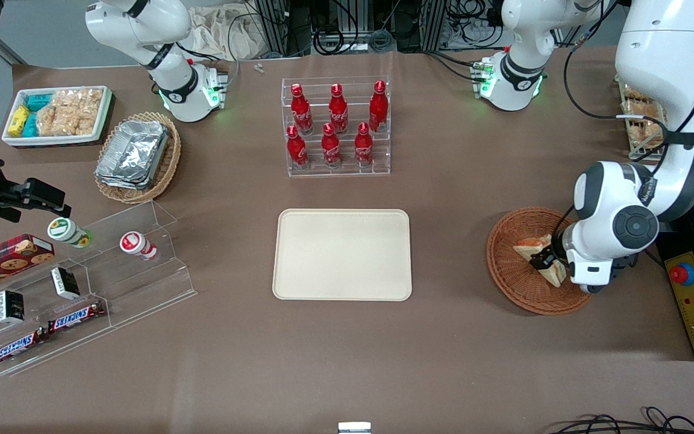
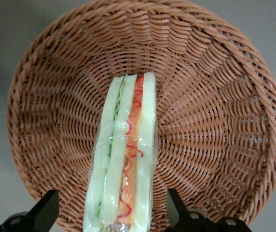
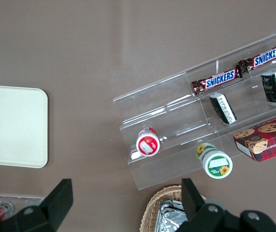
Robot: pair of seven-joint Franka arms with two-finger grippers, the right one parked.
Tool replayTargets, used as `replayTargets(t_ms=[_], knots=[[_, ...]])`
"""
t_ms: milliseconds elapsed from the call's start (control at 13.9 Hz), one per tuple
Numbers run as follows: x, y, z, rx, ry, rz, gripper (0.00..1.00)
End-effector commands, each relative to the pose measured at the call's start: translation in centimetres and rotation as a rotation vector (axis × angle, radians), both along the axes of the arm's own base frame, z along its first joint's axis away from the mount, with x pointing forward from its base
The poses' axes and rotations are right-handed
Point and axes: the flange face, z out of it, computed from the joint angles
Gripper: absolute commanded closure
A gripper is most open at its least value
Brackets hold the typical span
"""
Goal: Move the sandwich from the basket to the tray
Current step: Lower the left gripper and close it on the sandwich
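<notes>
one wrapped sandwich (image 2: 126, 159), pale bread with red-orange and green filling, stands between the open end effector (image 2: 111, 212) fingers.

Brown table (image 1: 455, 199) carries the tray (image 1: 342, 254), the basket (image 1: 512, 274) under the gripper (image 1: 544, 260) — bottle rack (image 1: 336, 128), clear shelf (image 1: 91, 283).

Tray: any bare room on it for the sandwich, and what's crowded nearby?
The tray is bare all over, and open table surrounds it, up to the bottle rack farther from the camera. It is crowded at the basket, where the open pincer straddles the sandwich, and at the acrylic snack shelf.
</notes>
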Motion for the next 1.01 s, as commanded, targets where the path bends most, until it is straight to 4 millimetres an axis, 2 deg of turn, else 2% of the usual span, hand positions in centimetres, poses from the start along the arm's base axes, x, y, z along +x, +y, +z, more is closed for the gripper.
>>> replayTargets(t_ms=[0, 72, 144, 288, 360, 432, 649, 721, 793, 937], knots=[[-0.9, -0.3, -2.0, 0.004, -0.033, -0.003, 0.00], [-0.7, -0.3, -2.6, 0.002, -0.033, -0.002, 0.00], [-0.4, -0.3, -2.8, 0.000, -0.034, -0.002, 0.10], [-0.1, -0.4, -2.6, -0.002, -0.040, 0.003, 0.74], [0.0, -0.4, -2.5, 0.001, -0.043, 0.026, 0.95], [0.3, -0.4, -2.6, 0.002, -0.048, 0.041, 1.00], [0.6, -0.4, -2.4, 0.003, -0.050, 0.056, 1.00], [0.7, -0.4, -1.6, 0.007, -0.052, 0.054, 1.00], [0.8, -0.2, -0.5, 0.018, -0.031, 0.053, 1.00], [2.2, 0.5, 4.4, 0.042, 0.021, 0.034, 1.00]])
